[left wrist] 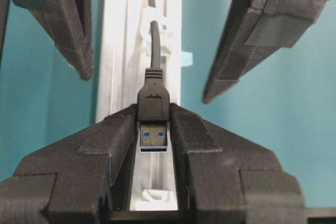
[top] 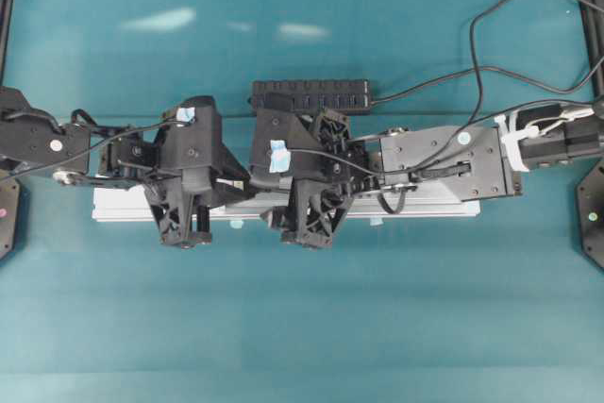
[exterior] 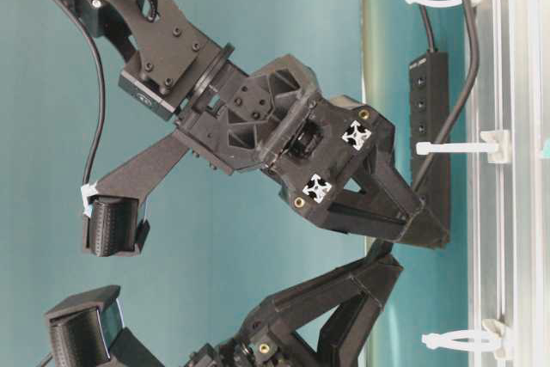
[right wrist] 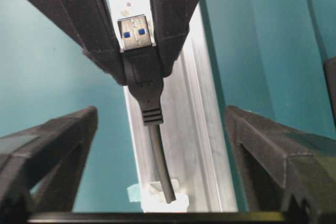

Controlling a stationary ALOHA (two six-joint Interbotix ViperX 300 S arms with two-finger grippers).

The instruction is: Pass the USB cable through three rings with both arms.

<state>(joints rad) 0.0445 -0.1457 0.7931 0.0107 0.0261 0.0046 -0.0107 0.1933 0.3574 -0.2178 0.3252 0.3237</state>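
Two grippers sit close together over the silver rail (top: 434,207) on the teal table (top: 302,327). Left gripper (left wrist: 153,129) is clamped on the black plug of the USB cable (left wrist: 153,95), jaws pressed on both sides of the plug body, blue-tongued metal end pointing back toward the left wrist camera. From the plug the cord runs along the rail and passes through two white rings (left wrist: 155,24) standing on it. Right gripper (right wrist: 157,129) faces the left one with its jaws spread apart, one finger on each side of the cord just behind the plug; neither finger touches the cable, so it grips nothing. In the right wrist view the cord drops to the ring (right wrist: 160,195) at the bottom edge. Table-level view shows three rings (exterior: 451,149) spaced along the rail. A black multi-port hub (top: 311,93) lies beyond the rail.
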